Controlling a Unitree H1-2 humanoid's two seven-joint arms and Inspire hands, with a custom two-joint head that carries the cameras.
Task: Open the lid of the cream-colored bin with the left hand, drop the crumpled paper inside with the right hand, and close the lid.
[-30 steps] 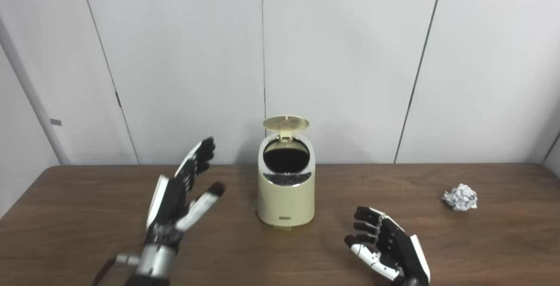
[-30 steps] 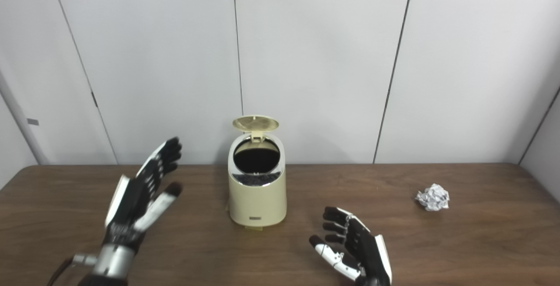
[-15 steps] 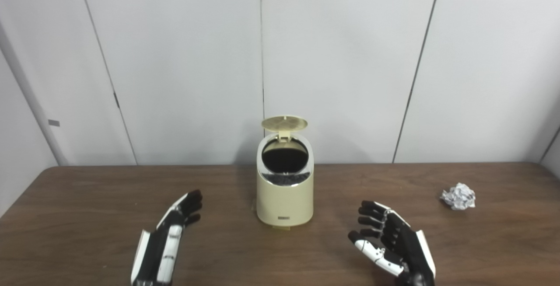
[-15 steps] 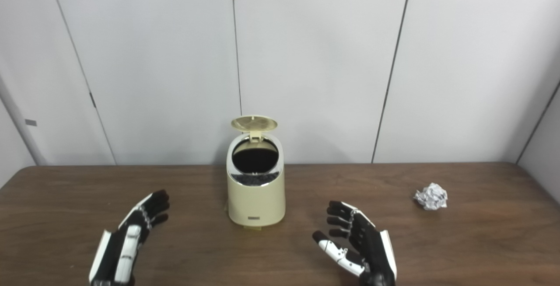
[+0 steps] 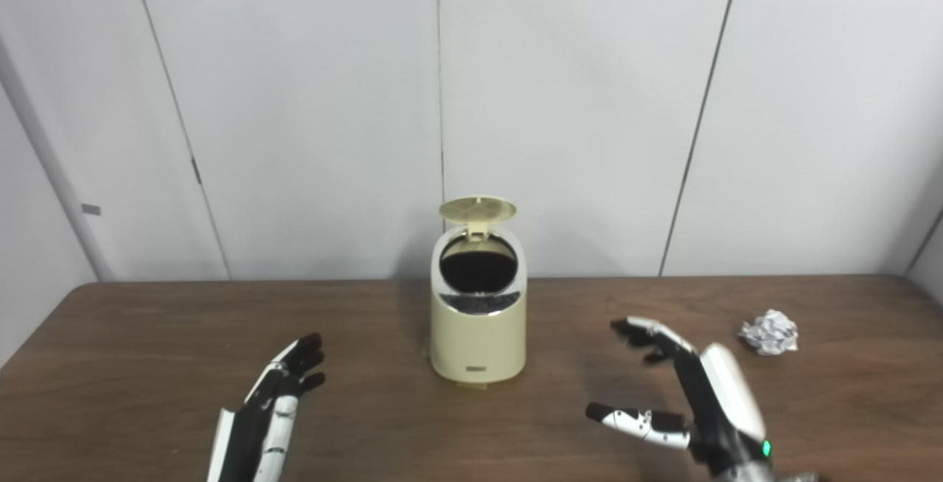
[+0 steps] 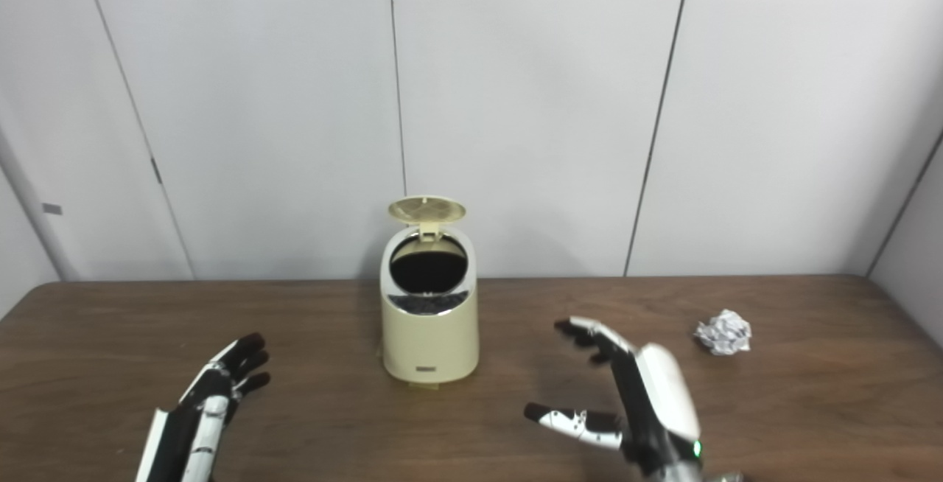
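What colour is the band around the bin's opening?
Shiny silver, chrome-like, ringing the dark opening of the cream-colored bin; clearest in the left eye view.

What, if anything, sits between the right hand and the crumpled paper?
Nothing visible: bare table lies between the open right hand and the crumpled paper. The paper's way to the bin is clear too, its lid up.
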